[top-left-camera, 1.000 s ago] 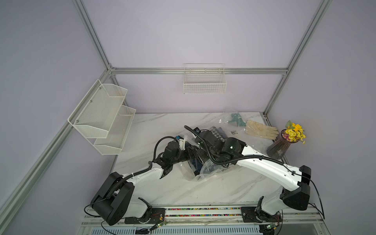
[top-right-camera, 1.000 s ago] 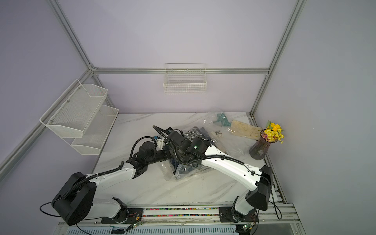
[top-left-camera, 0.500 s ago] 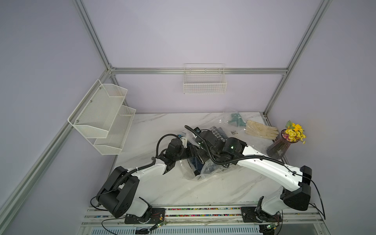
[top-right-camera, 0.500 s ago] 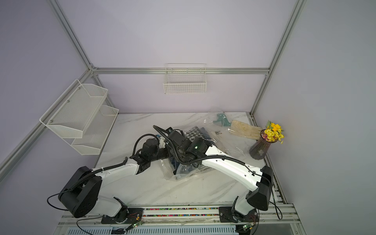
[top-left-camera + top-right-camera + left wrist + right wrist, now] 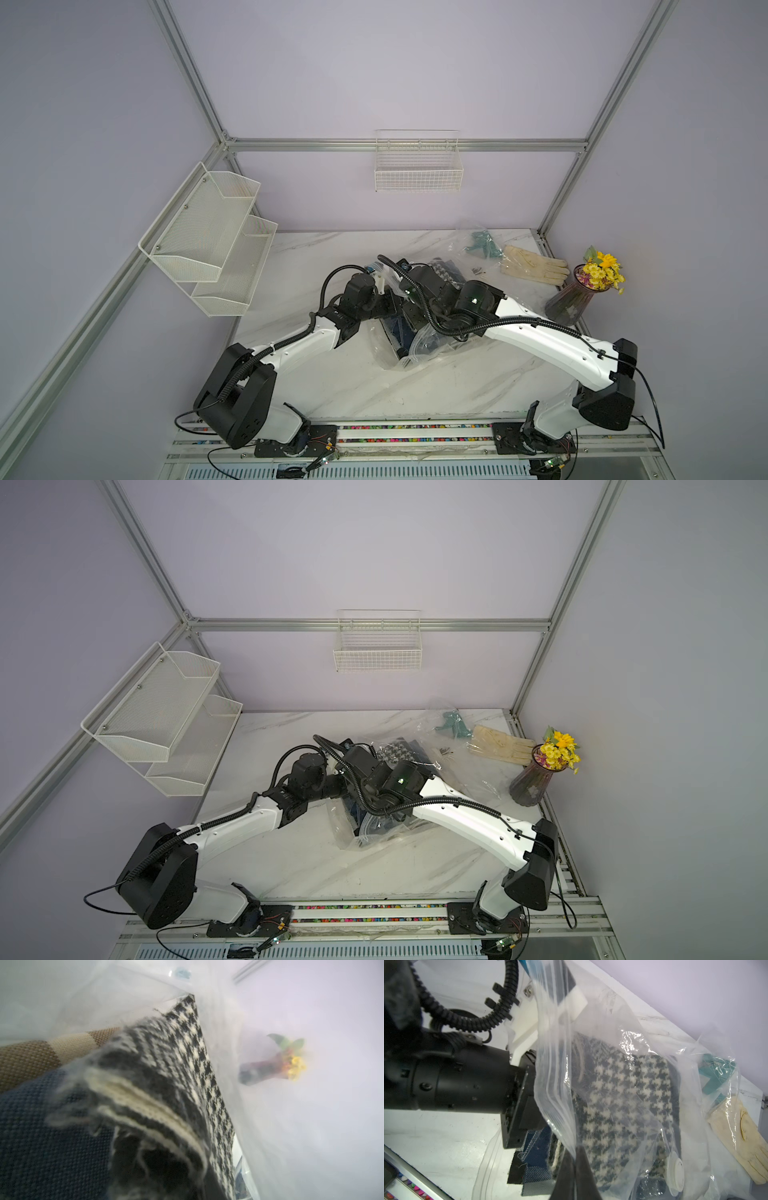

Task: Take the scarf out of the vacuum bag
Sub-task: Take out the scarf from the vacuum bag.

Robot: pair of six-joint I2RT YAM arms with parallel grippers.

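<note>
Your right gripper (image 5: 574,1157) is pinched together on the open edge of the vacuum bag (image 5: 643,1047), holding that lip up. Your left gripper (image 5: 529,1113) reaches in through the mouth. The folded houndstooth scarf (image 5: 623,1101) lies right in front of it, inside the plastic. The plastic hides the left fingers, so you cannot tell whether they are apart or clamped on cloth. By this view, the bag is open and entered; gripping the scarf and drawing it out remain.

Got the right gripper (image 5: 574,1160) pinched tight on the vacuum bag (image 5: 554,1068) rim, left gripper (image 5: 533,1113) stuck inside it, jaws hidden. Got both arms bent inward, wrists close.
</note>
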